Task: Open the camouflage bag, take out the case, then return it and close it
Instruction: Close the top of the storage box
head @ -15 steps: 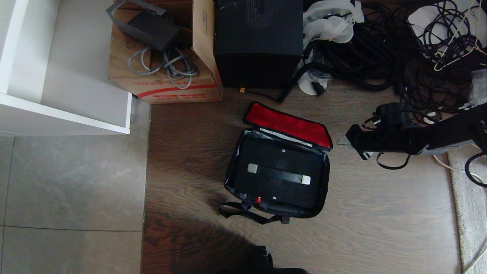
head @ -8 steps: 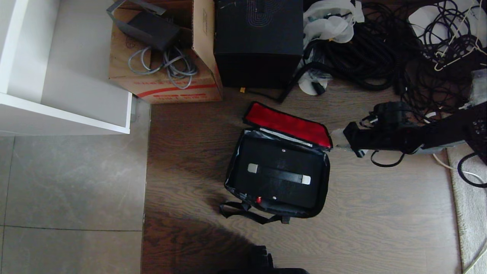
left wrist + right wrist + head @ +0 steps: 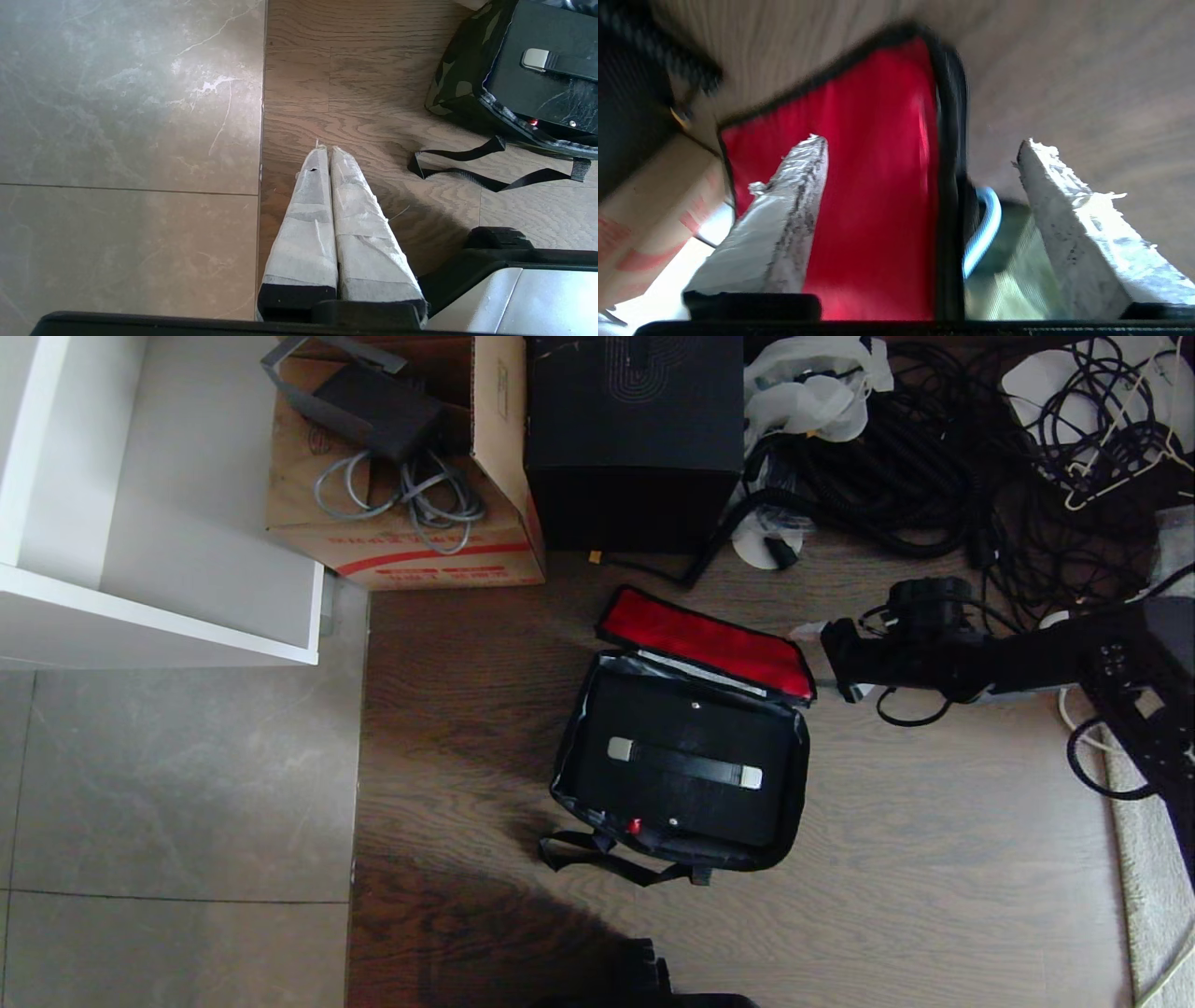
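Shelf unit: a white shelf unit point(image 3: 159, 523) stands at the far left, on the grey tile.
Cardboard box: a cardboard box point(image 3: 411, 537) with grey cable coiled in it sits next to the shelf unit, with the tall black box point(image 3: 635, 439) just to its right.
Left gripper: the left gripper point(image 3: 327, 154) hangs over the wood floor by the tile seam, its wrapped fingers point(image 3: 306, 219) pressed together (nothing between them). The bag's black strap point(image 3: 467, 175) lies near it, apart from the tips.
Camouflage bag: the camouflage bag point(image 3: 794, 803) lies open on the wood floor point(image 3: 934, 896) in the middle of the head view, its red-lined flap point(image 3: 705, 642) folded back toward the boxes.
Case: the case point(image 3: 686, 770) lies flat inside the bag, handle point(image 3: 684, 763) up, a small red latch at its near edge.
Right gripper: the right gripper point(image 3: 814, 658) reaches in from the right, pointing steeply down, just beside the flap's right end. Its fingers point(image 3: 784, 224) are spread wide. In the right wrist view the flap's black zipper edge point(image 3: 948, 186) runs between the two tips, red lining behind one and bare floor behind the other; whether either touches it I cannot tell.
Cables: a tangle of black cables point(image 3: 934, 457) fills the far right.
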You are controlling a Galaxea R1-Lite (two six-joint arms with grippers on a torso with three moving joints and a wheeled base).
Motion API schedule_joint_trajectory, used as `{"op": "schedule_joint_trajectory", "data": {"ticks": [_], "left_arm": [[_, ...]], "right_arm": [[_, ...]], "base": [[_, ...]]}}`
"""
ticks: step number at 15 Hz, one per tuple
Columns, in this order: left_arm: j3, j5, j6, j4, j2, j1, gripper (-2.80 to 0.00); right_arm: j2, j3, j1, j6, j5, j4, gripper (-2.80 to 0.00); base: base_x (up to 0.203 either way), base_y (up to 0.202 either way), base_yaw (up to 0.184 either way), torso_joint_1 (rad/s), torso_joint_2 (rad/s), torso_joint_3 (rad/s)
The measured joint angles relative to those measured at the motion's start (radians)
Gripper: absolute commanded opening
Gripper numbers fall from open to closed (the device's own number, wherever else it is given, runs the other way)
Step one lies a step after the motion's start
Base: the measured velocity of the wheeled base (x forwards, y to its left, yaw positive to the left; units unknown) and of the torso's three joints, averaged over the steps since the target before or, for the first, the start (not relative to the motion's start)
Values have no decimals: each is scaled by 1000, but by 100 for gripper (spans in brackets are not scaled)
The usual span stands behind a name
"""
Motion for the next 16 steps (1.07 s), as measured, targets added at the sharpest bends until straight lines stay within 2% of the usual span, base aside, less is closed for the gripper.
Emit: {"op": "schedule_joint_trajectory", "data": {"ticks": [3, 4, 12, 16], "left_arm": [[0, 0, 0, -1, 0, 0, -280], [0, 0, 0, 0, 0, 0, -280], [0, 0, 0, 0, 0, 0, -280], [0, 0, 0, 0, 0, 0, -280]], "right_arm": [[40, -78, 0, 65, 0, 2, 0], [50, -89, 1, 66, 1, 6, -280], [65, -102, 10, 65, 14, 40, -280], [32, -70, 9, 40, 22, 39, -280]], "base": [[0, 0, 0, 0, 0, 0], [0, 0, 0, 0, 0, 0], [0, 0, 0, 0, 0, 0], [0, 0, 0, 0, 0, 0]]}}
